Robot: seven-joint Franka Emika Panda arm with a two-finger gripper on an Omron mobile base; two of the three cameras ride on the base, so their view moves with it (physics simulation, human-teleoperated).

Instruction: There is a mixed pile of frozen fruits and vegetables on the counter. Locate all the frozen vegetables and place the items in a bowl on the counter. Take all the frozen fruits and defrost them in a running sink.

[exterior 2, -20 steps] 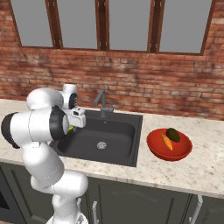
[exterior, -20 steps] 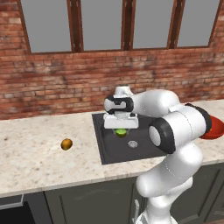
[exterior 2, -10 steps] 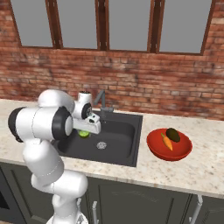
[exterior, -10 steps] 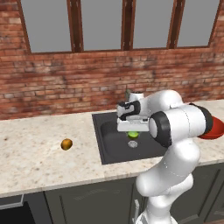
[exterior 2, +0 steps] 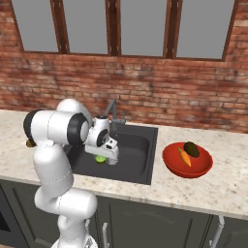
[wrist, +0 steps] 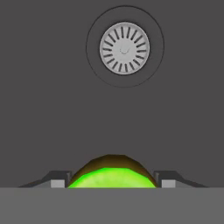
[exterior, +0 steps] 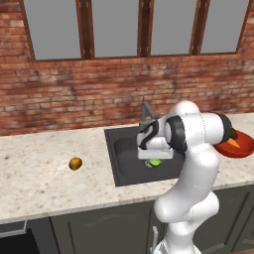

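The claw (wrist: 112, 181) hangs over the dark grey sink (exterior: 130, 167), pointing down into the basin, and it is clamped on the green lime-like piece (wrist: 112, 174), which sits between its two dark fingertips (wrist: 57, 183). In the hand view the round metal drain (wrist: 124, 48) lies on the basin floor ahead of the fruit, with bare grey floor between them. From the left base view the lime (exterior: 155, 162) shows just under the white hand, above the basin, and the grey faucet (exterior: 146, 113) rises at the sink's back edge, close behind the wrist.

The orange-brown ball (exterior: 75, 163) lies alone on the beige surface (exterior: 39, 183), well to the left of the sink and about midway between the front and back edges. On the other side of the sink stands the red bowl (exterior 2: 174, 167), around the middle of the surface's depth, with the carrot (exterior 2: 184, 157) and the dark olive-brown ball (exterior 2: 192, 148) lying touching inside it. The arm's bulky white links stand between the left camera and a small part of the bowl.
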